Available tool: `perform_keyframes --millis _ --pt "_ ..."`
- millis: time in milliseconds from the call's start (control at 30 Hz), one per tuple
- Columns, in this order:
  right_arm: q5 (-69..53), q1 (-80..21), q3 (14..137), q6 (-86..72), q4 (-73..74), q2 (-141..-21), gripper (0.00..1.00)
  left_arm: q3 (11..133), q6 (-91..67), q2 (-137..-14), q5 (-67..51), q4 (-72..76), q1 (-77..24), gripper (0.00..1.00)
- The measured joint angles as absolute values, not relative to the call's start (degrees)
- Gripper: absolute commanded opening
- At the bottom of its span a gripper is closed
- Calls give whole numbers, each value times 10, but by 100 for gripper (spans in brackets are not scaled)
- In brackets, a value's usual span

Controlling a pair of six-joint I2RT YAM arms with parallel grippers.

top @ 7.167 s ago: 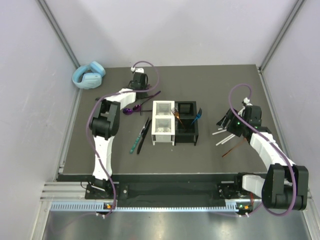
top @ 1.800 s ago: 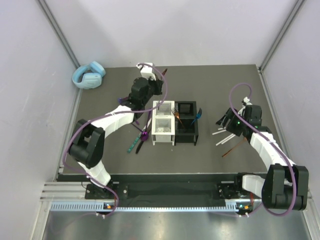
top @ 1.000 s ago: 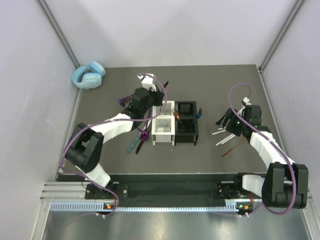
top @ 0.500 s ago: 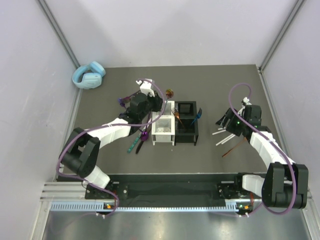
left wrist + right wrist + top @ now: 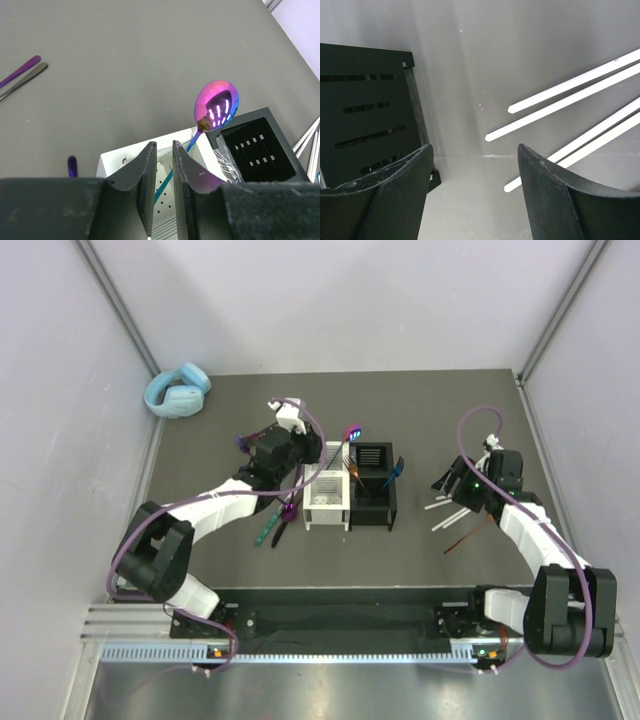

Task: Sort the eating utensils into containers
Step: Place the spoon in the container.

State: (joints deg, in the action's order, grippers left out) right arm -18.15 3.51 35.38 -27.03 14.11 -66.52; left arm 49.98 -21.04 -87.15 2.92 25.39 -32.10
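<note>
We see the left gripper (image 5: 162,150) over the white slotted plastic caddy (image 5: 117,159), its fingers a narrow gap apart and clamped on nothing. The iridescent purple-blue metal spoon (image 5: 217,105) stands handle-down in that caddy's far compartment, with its bowl leaning out over the rim toward the black slotted caddy (image 5: 260,150) on the right. Well right of both caddies, the right gripper (image 5: 470,200) hangs with its fingers wide apart above the thin white sticks (image 5: 570,87) on the grey table (image 5: 125,60), gripping none.
</note>
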Motion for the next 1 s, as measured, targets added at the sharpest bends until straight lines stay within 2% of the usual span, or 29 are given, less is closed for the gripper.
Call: perform_keyframes --millis 67,167,433,600,667,767,1000 --pt "-182 35 354 -270 141 -665 69 500 -210 -869 31 253 -321 28" --pt "-181 35 354 -270 141 -665 69 499 -209 -863 40 251 -321 49" --pt "-182 35 354 -270 141 -665 70 523 -204 -821 142 163 -311 63" --pt "-183 35 354 -270 141 -665 70 625 -199 -834 213 78 -254 62" --pt "-185 35 354 -271 141 -665 70 670 -205 -852 224 63 -222 66" --pt "-192 35 354 -272 140 -665 70 741 -227 -900 256 40 -173 67" --pt "-204 35 352 -272 138 -657 72 1015 -304 -1115 325 -105 -111 68"
